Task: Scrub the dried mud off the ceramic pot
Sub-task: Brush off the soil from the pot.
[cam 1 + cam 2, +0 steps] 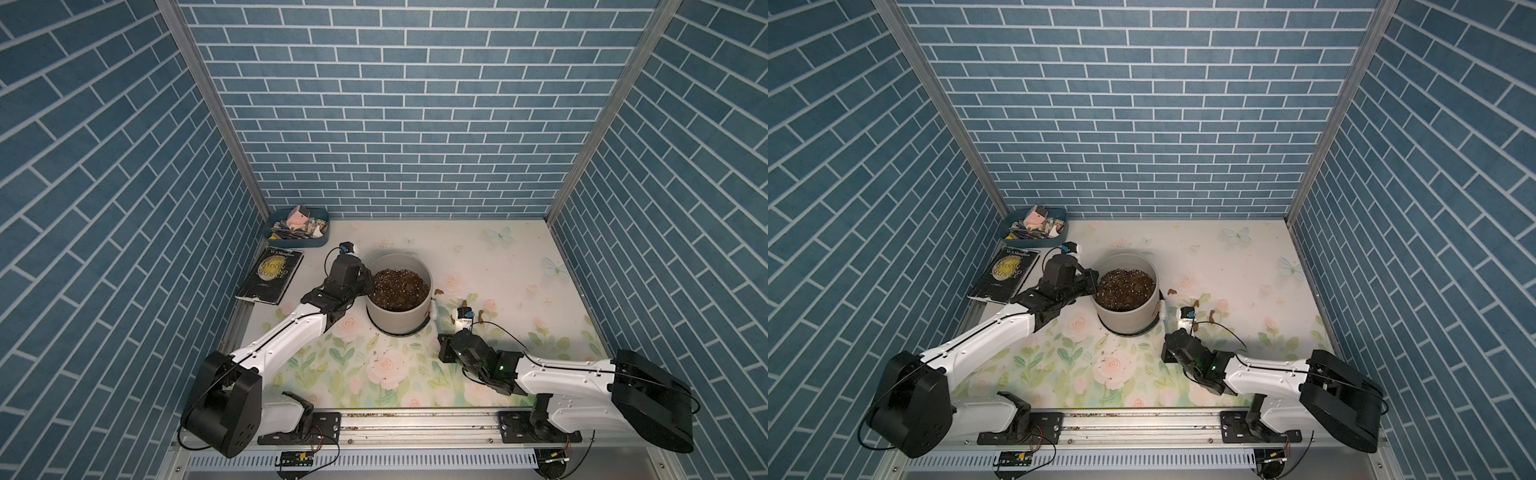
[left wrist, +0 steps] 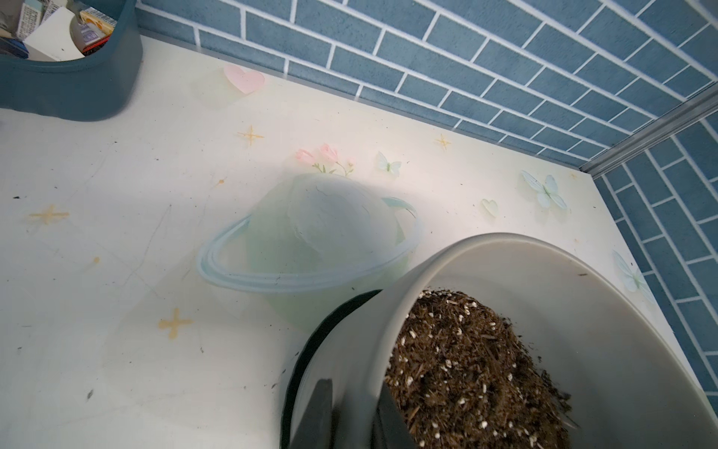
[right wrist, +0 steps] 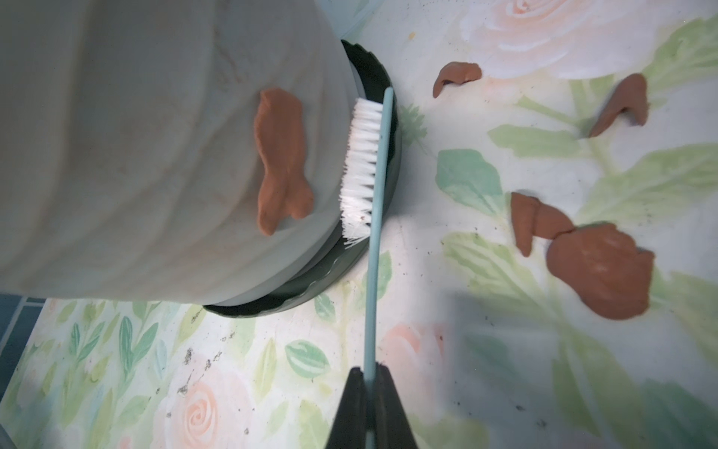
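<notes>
The pale grey ceramic pot (image 1: pixel 398 318) (image 1: pixel 1125 321) stands mid-table on a black saucer (image 3: pixel 311 287), dark speckled soil inside. My left gripper (image 2: pixel 355 385) is shut on the pot's rim (image 2: pixel 524 248), one finger outside the wall and one over the soil. In the right wrist view a long brown streak of dried mud (image 3: pixel 281 155) sticks to the pot's lower wall. My right gripper (image 3: pixel 369 373) is shut on the pale blue handle of a brush (image 3: pixel 365 163). Its white bristles press the wall just beside the streak, near the saucer.
Several loose brown mud flakes (image 3: pixel 602 272) (image 1: pixel 480 316) lie on the flowered mat to the right of the pot. A blue tray (image 1: pixel 297 246) of clutter sits in the back left corner, with a dark book (image 1: pixel 270 274) in front of it. Brick-pattern walls enclose three sides.
</notes>
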You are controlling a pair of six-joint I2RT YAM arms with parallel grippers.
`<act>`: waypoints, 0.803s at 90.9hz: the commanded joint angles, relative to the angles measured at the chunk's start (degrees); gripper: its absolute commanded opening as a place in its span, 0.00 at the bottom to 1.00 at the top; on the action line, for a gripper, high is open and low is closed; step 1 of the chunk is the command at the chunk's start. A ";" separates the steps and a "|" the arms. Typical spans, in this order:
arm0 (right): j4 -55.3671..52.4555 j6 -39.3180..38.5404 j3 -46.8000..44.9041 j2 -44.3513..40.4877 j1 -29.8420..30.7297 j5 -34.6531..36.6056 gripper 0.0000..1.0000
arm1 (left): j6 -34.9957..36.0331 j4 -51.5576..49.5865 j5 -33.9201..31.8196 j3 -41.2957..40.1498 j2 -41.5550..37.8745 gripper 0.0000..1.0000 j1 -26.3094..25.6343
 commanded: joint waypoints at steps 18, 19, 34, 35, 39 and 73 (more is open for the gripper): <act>4.24 1.63 2.71 4.54 3.55 -1.20 0.00 | -7.54 -1.66 5.13 -3.87 -4.85 0.03 -0.04; 4.30 1.65 2.66 4.54 3.57 -1.20 0.00 | -7.60 -1.66 5.12 -3.94 -4.90 0.04 -0.04; 5.73 2.18 1.60 3.63 3.64 -1.80 0.00 | -7.75 -1.53 5.27 -3.83 -4.69 0.07 -0.04; 5.83 2.15 1.58 3.60 3.61 -1.85 0.00 | -7.75 -1.50 5.27 -3.83 -4.56 0.07 -0.04; 6.36 2.27 1.20 3.23 3.66 -2.31 0.00 | -7.73 -1.43 5.06 -3.82 -4.40 0.07 -0.04; 11.56 2.93 -0.99 -0.80 3.60 -4.76 0.00 | -8.60 -0.89 3.11 -4.76 -3.69 0.00 -0.04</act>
